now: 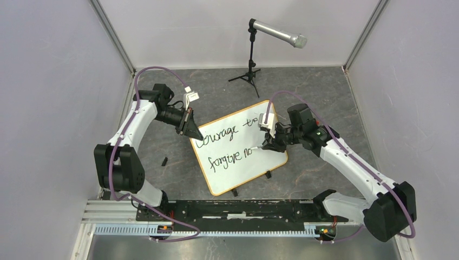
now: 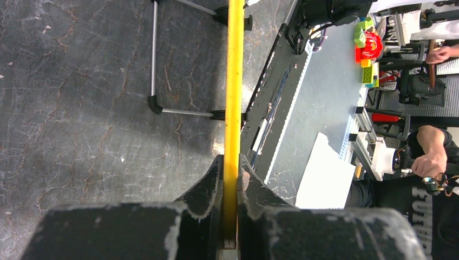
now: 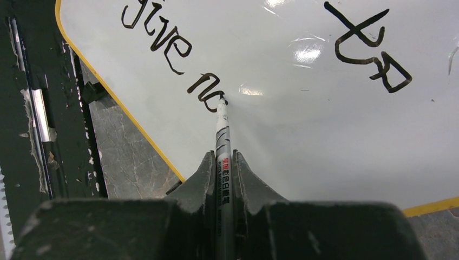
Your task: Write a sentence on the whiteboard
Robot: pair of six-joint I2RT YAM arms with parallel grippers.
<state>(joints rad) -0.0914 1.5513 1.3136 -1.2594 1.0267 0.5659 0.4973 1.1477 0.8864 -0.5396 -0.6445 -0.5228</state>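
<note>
Gripping the whiteboard by its orange rim with the left pincer, clamped tight on the edge near the corner beside "Courage". Sitting in the middle of the desk, between the two arms, turned a bit sideways. Pinching one thin marker in the right pincer, squeezed shut on its barrel, with the tip touching the board right at the end of "no".

Looks light, flat and stiff. Shiny and smooth on the face, so probably slippery and easy to push along with the pen. Best held at the rim, never on the white part, to keep from smudging the sentence. Probably easy to smear. Needs only a soft press from the marker, thin as it is and likely to slip in the grip.

Counting now: one whiteboard, one marker, two pincers, two small black feet on the low edge. Two lines of black words: "Courage to" on top, "forgive no" below, so four words, with the last likely not finished. Also one microphone on a stand at the back, and one tiny black bit lying on the desk to the left.
</note>
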